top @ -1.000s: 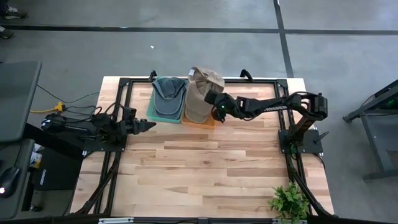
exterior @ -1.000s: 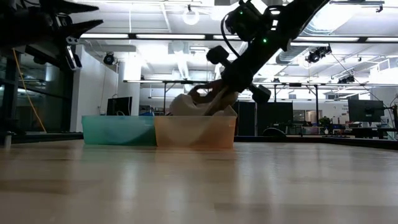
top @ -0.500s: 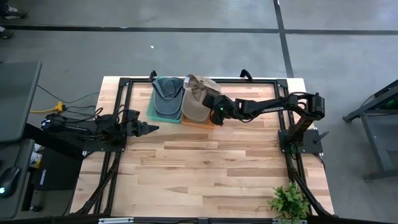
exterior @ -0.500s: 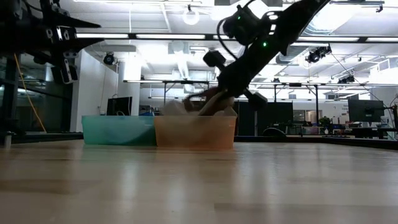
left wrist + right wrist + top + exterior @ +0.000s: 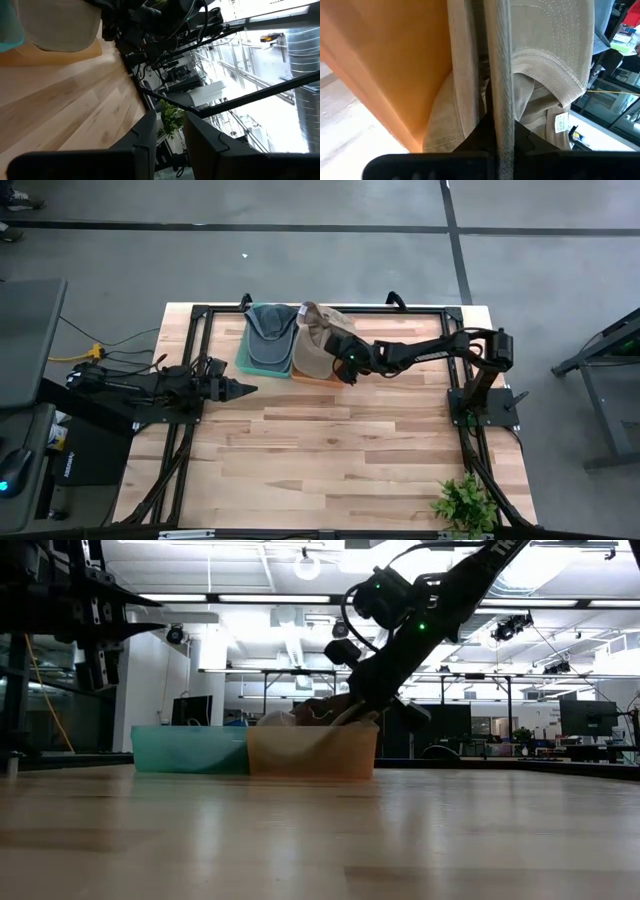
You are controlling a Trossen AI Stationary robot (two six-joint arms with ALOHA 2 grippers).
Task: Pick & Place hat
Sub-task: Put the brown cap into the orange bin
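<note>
Right gripper (image 5: 338,352), pinched shut on the tan hat (image 5: 318,340) over the orange bin (image 5: 335,379) at twelve o'clock on the table (image 5: 330,460): lower until the crown settles on the hats below, then let go gently; left gripper (image 5: 240,388) idle at nine o'clock, narrow.

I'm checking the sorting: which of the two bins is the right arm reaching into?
The orange bin, which holds the beige hat; the right gripper is shut on that hat. The teal bin beside it holds a grey-green hat, untouched.
</note>
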